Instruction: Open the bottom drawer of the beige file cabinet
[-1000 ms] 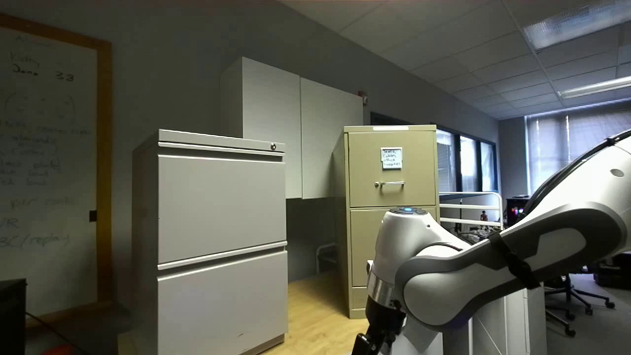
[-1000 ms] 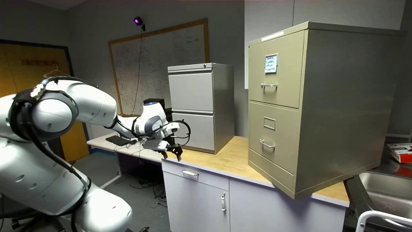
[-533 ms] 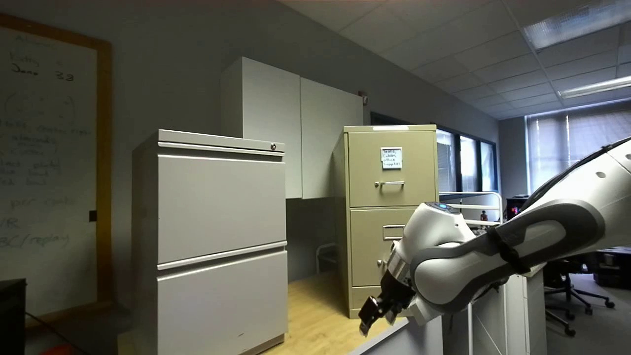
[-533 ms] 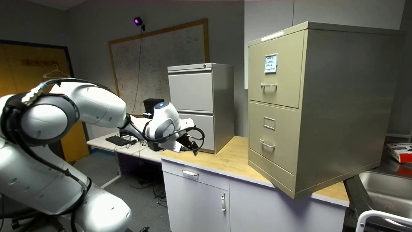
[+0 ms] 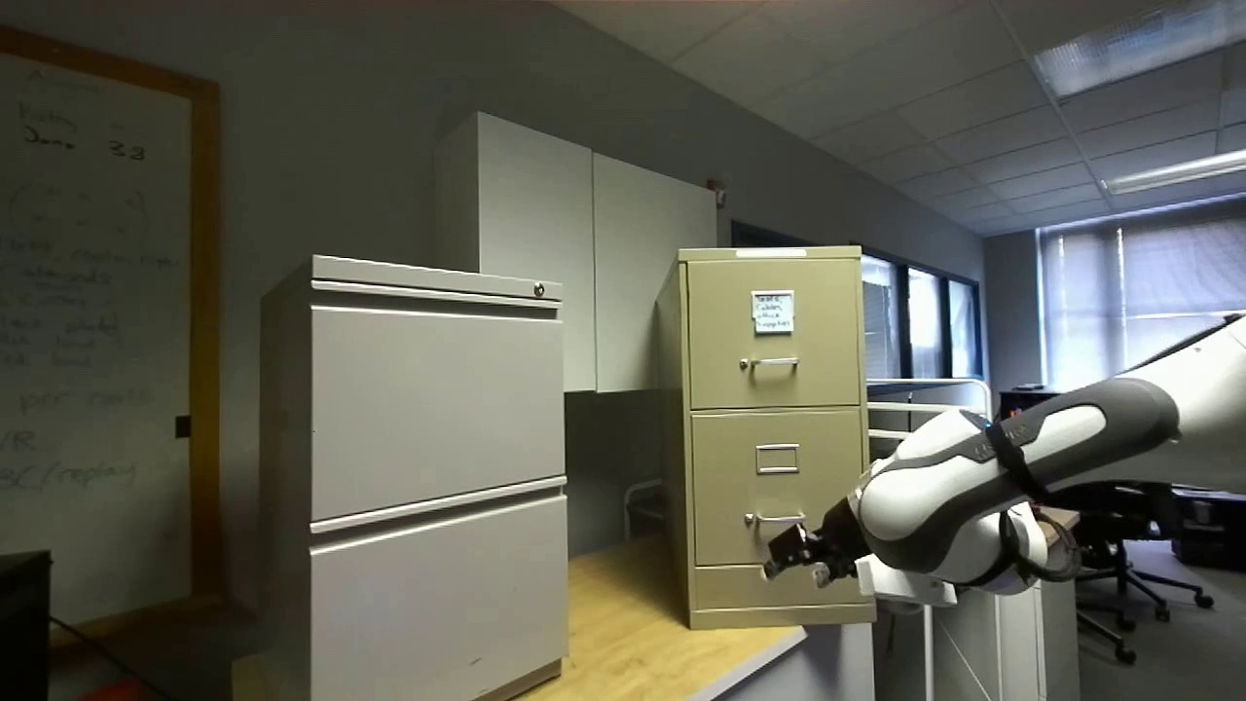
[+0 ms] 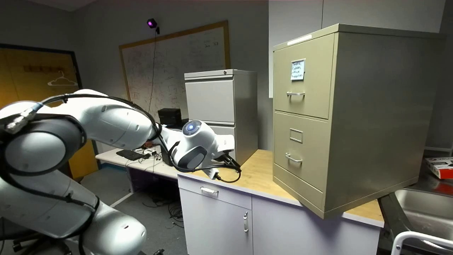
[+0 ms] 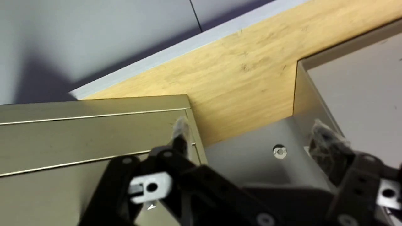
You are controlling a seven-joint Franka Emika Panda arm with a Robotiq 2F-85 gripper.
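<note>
- Since the flat beige bottom drawer (image 6: 300, 148) looks shut, I'd call this the approach (just my read).
- It's in the tall, narrow, yellowish-beige metal file cabinet (image 6: 354, 117) on the pale wood-look countertop (image 6: 254, 173).
- The black two-fingered gripper (image 7: 254, 130) has its fingers wide apart, nothing between them, seemingly aimed past the cabinet's edge.
- Best bet: slide over to the slim silvery bar handle (image 6: 293, 159), rotate so the fingers straddle it above and below, pinch, pull straight out.
- Writing: the small white paper sheet (image 5: 774, 313) on the beige top drawer (image 5: 779, 346) looks like "Tools, Cables, office supplies"; scrawl on the wood-framed whiteboard (image 5: 97, 331) is mostly too faint. No readable brands.
</note>
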